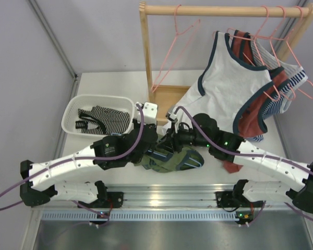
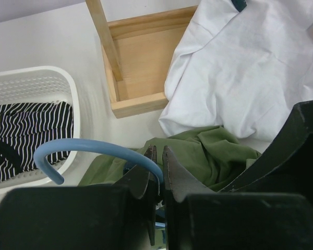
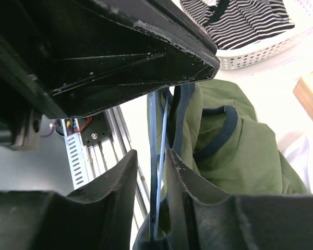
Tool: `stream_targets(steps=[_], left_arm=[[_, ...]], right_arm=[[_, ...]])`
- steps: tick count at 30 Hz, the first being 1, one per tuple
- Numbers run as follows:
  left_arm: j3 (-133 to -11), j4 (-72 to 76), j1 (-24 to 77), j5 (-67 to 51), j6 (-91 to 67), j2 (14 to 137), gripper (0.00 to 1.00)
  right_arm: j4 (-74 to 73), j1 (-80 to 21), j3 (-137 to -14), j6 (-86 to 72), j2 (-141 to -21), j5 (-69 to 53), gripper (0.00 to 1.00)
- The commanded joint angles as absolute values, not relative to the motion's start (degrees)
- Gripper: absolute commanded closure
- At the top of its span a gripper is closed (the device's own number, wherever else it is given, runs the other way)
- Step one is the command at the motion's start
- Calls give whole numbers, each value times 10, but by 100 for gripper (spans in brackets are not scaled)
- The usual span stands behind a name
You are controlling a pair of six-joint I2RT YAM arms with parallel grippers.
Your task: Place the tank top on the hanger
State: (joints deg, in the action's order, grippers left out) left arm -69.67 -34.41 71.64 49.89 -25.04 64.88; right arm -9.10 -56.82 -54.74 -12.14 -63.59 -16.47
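The olive-green tank top (image 1: 175, 159) hangs bunched between the two arms, its navy trim (image 3: 219, 138) showing in the right wrist view. My left gripper (image 2: 159, 156) is shut on the light-blue hanger (image 2: 83, 148) just below its hook, right above the green cloth (image 2: 214, 153). The hanger's two thin wires (image 3: 156, 130) run down between the fingers of my right gripper (image 3: 150, 162). Those jaws stand a little apart, with a gap left of the wires, and the tank top (image 3: 240, 161) lies against the right finger.
A white basket (image 1: 73, 112) with a striped garment sits at the left. The wooden rack (image 1: 144, 57) behind carries pink hangers (image 1: 172, 52), a white navy-trimmed top (image 1: 224, 83) and other garments. Its wooden base (image 2: 141, 62) is close ahead. A metal rail (image 1: 161, 200) lines the near edge.
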Motion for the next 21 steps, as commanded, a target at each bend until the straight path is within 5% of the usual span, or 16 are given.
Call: stream_targets(steps=[1, 10, 14, 17, 21], left_arm=[[-724, -336, 719, 504, -236, 652, 100], [-724, -335, 719, 506, -236, 654, 100], [-724, -334, 719, 506, -235, 654, 100], [-724, -334, 719, 506, -236, 654, 100], [-728, -333, 719, 508, -232, 653, 72]], right_arm=[[-65, -567, -555, -113, -650, -177, 72], [-57, -567, -550, -112, -656, -169, 78], [-53, -569, -548, -115, -658, -169, 100], [-47, -575, -543, -116, -657, -166, 100], [-36, -580, -533, -122, -642, -149, 100]])
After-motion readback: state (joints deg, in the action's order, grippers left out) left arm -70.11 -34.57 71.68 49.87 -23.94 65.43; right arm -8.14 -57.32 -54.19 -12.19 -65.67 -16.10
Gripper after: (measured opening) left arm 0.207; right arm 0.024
